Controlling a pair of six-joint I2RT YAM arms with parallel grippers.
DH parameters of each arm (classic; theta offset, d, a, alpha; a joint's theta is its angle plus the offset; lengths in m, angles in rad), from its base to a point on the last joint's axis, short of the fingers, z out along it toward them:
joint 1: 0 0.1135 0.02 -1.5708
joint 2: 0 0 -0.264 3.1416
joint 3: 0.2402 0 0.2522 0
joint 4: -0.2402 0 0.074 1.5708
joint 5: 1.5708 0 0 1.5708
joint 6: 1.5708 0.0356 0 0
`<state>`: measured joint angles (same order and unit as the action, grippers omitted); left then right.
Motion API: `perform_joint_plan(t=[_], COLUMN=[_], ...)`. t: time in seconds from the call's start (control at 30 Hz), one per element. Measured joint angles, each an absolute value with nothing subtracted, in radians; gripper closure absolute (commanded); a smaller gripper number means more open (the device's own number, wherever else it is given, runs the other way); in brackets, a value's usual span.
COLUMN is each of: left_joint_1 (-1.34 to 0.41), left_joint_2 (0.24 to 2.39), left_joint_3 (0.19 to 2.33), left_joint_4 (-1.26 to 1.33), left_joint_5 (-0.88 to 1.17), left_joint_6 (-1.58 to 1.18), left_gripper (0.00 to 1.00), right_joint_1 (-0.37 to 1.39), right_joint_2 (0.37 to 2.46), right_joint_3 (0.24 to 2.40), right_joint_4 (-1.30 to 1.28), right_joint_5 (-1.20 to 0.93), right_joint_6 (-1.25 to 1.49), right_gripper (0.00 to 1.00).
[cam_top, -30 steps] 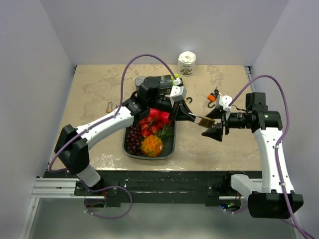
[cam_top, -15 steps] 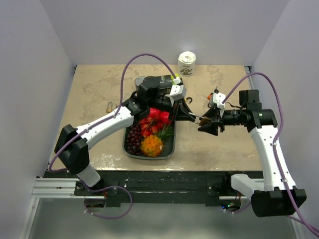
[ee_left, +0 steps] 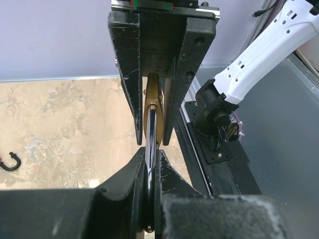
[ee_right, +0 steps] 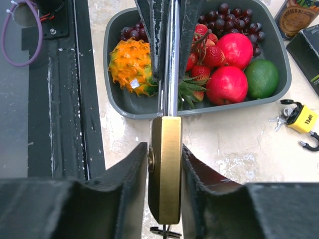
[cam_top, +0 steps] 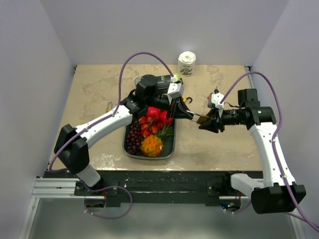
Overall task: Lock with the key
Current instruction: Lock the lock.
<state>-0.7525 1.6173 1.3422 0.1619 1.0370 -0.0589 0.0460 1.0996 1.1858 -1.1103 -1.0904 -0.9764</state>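
Note:
A brass padlock (cam_top: 202, 119) hangs above the table between my two arms. My left gripper (cam_top: 186, 114) is shut on its steel shackle (ee_left: 150, 144), which runs between the fingers in the left wrist view. My right gripper (cam_top: 206, 123) is closing on the brass body (ee_right: 166, 169), one finger beside each flat face. A dark key ring (ee_right: 164, 231) shows just under the padlock's lower end; the key itself is hidden. In the left wrist view the brass body (ee_left: 152, 97) sits between the right gripper's black fingers.
A grey tray (cam_top: 128, 151) of fruit lies under the left arm and fills the top of the right wrist view (ee_right: 112, 74). A yellow padlock (ee_right: 301, 118) with keys, a black hook (cam_top: 188, 101) and a white roll (cam_top: 187, 63) lie further back.
My right gripper is closing its open fingers on the brass body. The left gripper shifted slightly back with the shackle.

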Motion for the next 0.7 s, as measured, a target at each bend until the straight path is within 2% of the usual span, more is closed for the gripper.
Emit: perform_joint_plan(t=[0.17,0.23,0.27,0.37,0.5,0.7], left_joint_1=[-0.751,-0.751,-0.751,-0.751,-0.747,-0.733], left_joint_2=[1.617,1.617,1.617,1.617,1.617,1.608], left_joint_3=[1.342,1.342,1.342,1.341,1.338,1.338], left_joint_4=[0.163,0.165,0.165,0.165,0.170,0.126], left_joint_5=[1.037,1.037,1.037,1.044,1.047,1.060], left_joint_6=[-0.060,-0.061,-0.064,-0.068,-0.067,-0.007], left_gripper=[1.00,1.00,1.00,1.00,1.00,0.76], right_joint_1=[0.048,0.052,0.055,0.063,0.070,0.080], right_joint_2=[1.104,1.108,1.111,1.114,1.114,1.122], right_joint_3=[1.197,1.202,1.203,1.204,1.205,1.208], right_joint_4=[-1.111,-1.110,-1.109,-1.100,-1.089,-1.083], right_joint_5=[-1.093,-1.094,-1.094,-1.090,-1.090,-1.090], right_joint_6=[-0.977,-0.977,-0.975,-0.955,-0.929,-0.898], right_gripper=[0.69,0.72,0.75,0.97,1.00,1.00])
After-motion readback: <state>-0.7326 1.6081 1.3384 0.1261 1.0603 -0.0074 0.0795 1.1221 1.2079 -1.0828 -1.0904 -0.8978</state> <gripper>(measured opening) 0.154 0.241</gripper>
